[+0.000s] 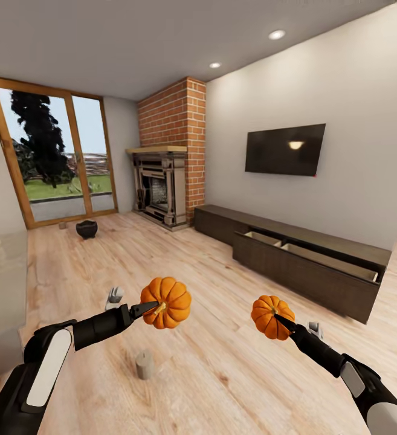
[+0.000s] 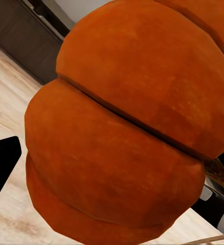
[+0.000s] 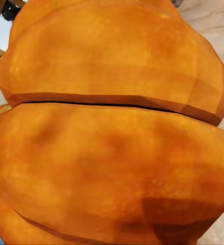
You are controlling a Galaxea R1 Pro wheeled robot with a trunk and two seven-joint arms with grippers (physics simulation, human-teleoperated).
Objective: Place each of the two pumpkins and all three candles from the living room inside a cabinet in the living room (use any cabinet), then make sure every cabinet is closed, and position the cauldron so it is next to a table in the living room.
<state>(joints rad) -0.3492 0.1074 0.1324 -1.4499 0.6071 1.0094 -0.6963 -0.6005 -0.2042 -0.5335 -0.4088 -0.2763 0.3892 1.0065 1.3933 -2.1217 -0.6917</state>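
Pumpkins held aloft — left fingers clenched on the bigger pumpkin, right fingers on the smaller pumpkin. Cabinet drawer stands open; one candle on the floor.

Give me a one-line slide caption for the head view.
Each gripper holds a pumpkin, left and right, facing the open-drawered cabinet; one candle stands on the floor.

Wooden floor with scattered items

A grey candle stands near the front; the black cauldron sits far off by the glass door.
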